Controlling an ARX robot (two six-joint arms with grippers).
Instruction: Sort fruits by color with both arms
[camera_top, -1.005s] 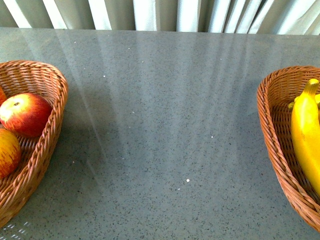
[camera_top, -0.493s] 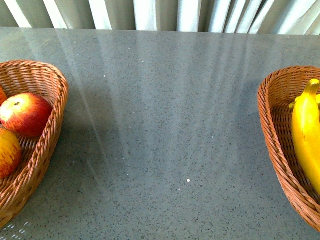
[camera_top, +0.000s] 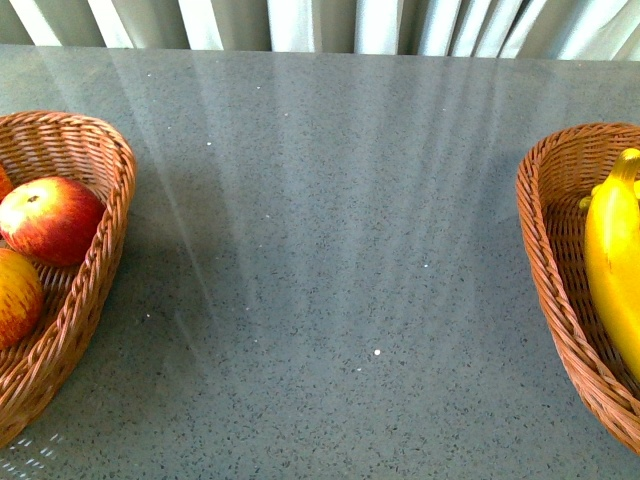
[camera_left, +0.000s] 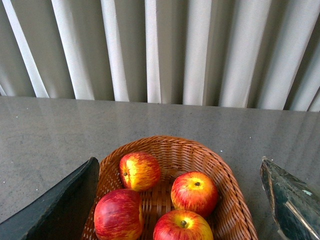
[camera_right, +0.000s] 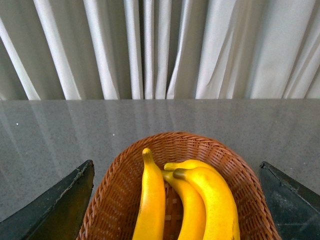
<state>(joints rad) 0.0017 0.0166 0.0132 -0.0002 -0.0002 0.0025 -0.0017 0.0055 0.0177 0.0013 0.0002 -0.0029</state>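
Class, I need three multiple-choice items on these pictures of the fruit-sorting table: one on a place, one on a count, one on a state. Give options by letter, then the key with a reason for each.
1. Where do the apples lie?
A. on the bare table
B. in the wicker basket on the robot's left
C. among the bananas

2. How many bananas does the right wrist view show?
A. one
B. four
C. five

3. How does the left gripper stand?
A. open, holding nothing
B. shut on an apple
C. shut on a banana

Key: 1 B, the left basket holds them. 2 B, four yellow stems can be counted. 3 A, its fingers are spread wide, apart from the fruit.
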